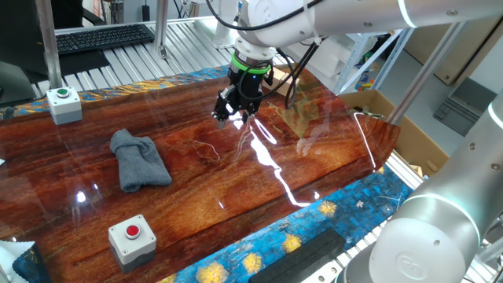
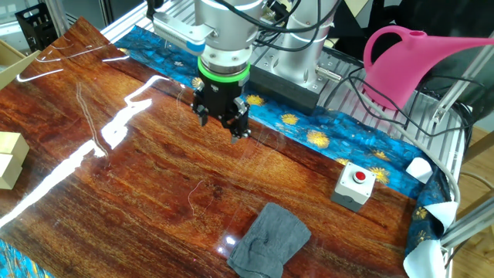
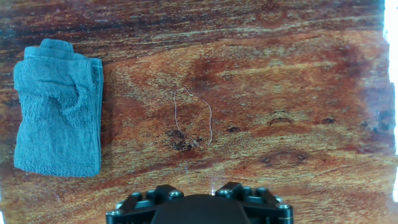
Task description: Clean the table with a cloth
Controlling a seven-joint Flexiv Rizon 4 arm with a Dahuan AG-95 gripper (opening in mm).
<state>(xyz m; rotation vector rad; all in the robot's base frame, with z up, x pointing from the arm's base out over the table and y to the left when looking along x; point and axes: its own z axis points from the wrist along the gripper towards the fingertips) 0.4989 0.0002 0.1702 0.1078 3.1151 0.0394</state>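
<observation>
Blue-grey cloth (image 1: 139,159) crumpled, flat on glossy wood table (image 1: 236,181).

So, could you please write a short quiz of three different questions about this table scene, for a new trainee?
1. True or false: the gripper is holding the cloth.
2. Which button box stands nearest the cloth in the other fixed view? A) red-button box B) green-button box
3. Fill in: the cloth lies on the ____.

Key: 1 false, it hangs above bare wood, apart from the cloth; 2 A; 3 table.
</observation>
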